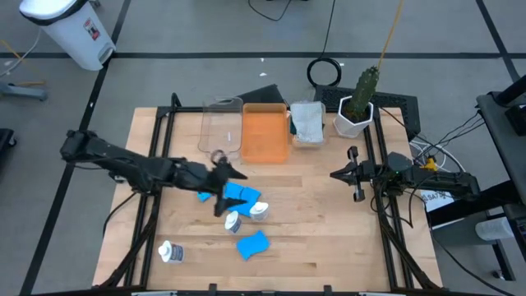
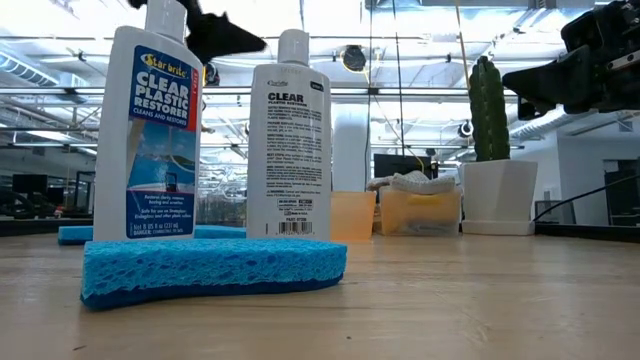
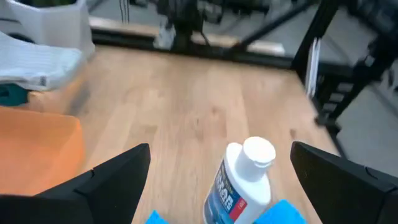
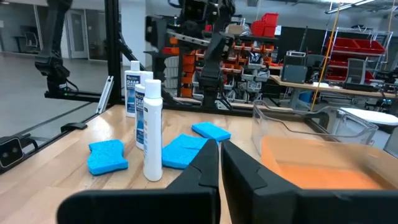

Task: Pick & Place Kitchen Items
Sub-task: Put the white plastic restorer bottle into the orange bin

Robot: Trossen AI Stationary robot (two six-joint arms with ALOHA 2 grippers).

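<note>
With fingers spread wide, the left gripper [image 1: 220, 191] is poised above an upright white bottle [image 3: 244, 180] mid-table, probably best lowered squarely around it before squeezing, while the right gripper [image 1: 355, 174] is parked shut at the right edge.

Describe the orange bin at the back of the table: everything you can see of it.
The orange bin is a rectangular, open-topped tub of see-through orange plastic with rounded corners. It stands upright on the wooden table near the far edge. A clear bin of like shape sits close beside it on one side, and a smaller bin holding pale cloths on the other; whether they touch is not clear. From above, nothing shows inside it. Neither gripper is on it.
</note>
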